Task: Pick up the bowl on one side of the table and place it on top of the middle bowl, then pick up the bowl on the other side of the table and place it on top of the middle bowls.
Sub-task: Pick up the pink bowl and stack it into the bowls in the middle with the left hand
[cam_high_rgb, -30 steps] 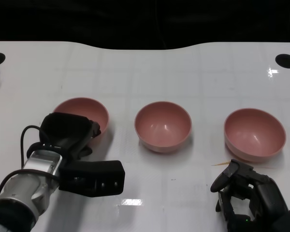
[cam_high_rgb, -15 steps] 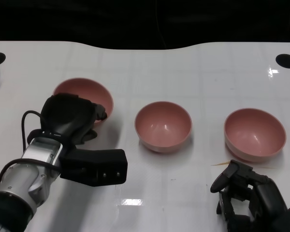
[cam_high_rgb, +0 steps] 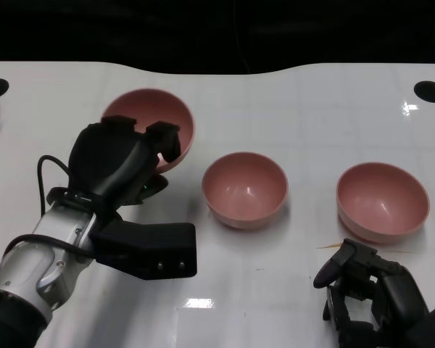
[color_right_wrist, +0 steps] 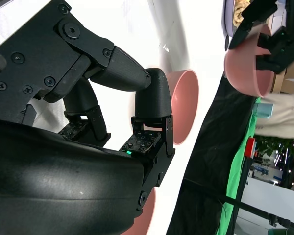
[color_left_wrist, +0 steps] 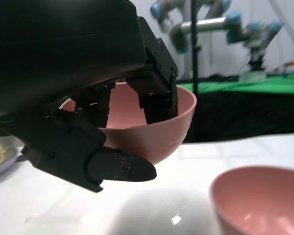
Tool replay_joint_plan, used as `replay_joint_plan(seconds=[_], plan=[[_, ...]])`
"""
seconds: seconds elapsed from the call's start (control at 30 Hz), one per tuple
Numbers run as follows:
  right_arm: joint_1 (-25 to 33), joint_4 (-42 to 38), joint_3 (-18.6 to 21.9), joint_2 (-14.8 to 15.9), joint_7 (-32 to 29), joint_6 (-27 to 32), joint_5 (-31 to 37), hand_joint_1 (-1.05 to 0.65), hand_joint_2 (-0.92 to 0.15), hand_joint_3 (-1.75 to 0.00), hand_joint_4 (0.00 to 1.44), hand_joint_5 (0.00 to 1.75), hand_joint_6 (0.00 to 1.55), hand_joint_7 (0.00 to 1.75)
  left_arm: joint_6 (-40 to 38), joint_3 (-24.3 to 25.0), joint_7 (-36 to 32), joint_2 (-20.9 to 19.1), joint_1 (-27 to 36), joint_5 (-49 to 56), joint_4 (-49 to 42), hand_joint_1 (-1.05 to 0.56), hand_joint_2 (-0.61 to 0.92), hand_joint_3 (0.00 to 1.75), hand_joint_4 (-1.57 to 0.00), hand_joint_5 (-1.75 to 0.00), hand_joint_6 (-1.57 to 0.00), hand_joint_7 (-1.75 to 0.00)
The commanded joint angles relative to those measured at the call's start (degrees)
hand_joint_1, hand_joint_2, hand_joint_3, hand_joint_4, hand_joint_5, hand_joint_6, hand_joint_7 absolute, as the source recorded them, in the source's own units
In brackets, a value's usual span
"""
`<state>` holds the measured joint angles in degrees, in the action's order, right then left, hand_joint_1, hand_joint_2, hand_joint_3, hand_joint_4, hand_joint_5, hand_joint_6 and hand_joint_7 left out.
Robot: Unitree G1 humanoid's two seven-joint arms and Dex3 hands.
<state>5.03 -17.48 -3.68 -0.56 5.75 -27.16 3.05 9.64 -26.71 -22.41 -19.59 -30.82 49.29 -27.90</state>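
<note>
Since the earlier frames the left hand (cam_high_rgb: 123,163) has carried the left bowl (cam_high_rgb: 154,123) up off the table (cam_high_rgb: 312,123) and toward the far side; a second ago that bowl sat on the surface with the hand over its near rim. Now the fingers are clamped over the bowl's rim, reaching inside it, and the left wrist view shows the bowl (color_left_wrist: 157,127) clear of the white surface, tilted a little. The middle bowl (cam_high_rgb: 244,188) and the right bowl (cam_high_rgb: 382,201) have not shifted; both sit upright on the table, well apart from each other. The right hand (cam_high_rgb: 366,293) stays low by the near edge, just in front of the right bowl, fingers curled in on nothing. No writing or label can be read on anything. Bare white table lies between the lifted bowl and the middle bowl, and a wide strip runs behind all three up to the dark far edge.
</note>
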Motion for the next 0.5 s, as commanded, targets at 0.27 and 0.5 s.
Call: replay_joint_plan(seconds=[0.27, 0.5], plan=[[0.0, -0.3, -0.2, 0.3, -0.2, -0.2, -0.6, -0.47, -0.33, -1.48, 0.86, 1.62, 0.75, 1.48, 9.2, 1.3, 2.8, 4.6, -2.2, -8.1, -1.6, -0.2, 0.46, 1.19, -0.88, -1.75, -0.7, -1.75], [0.4, 0.3, -0.4, 0.5, -0.3, -0.1, -0.4, -0.48, -0.32, -1.48, 0.87, 1.62, 0.76, 1.47, 12.1, -0.3, 4.0, 8.2, -3.6, -8.2, -4.0, -0.21, 0.42, 1.22, -0.91, -1.75, -0.75, -1.74]])
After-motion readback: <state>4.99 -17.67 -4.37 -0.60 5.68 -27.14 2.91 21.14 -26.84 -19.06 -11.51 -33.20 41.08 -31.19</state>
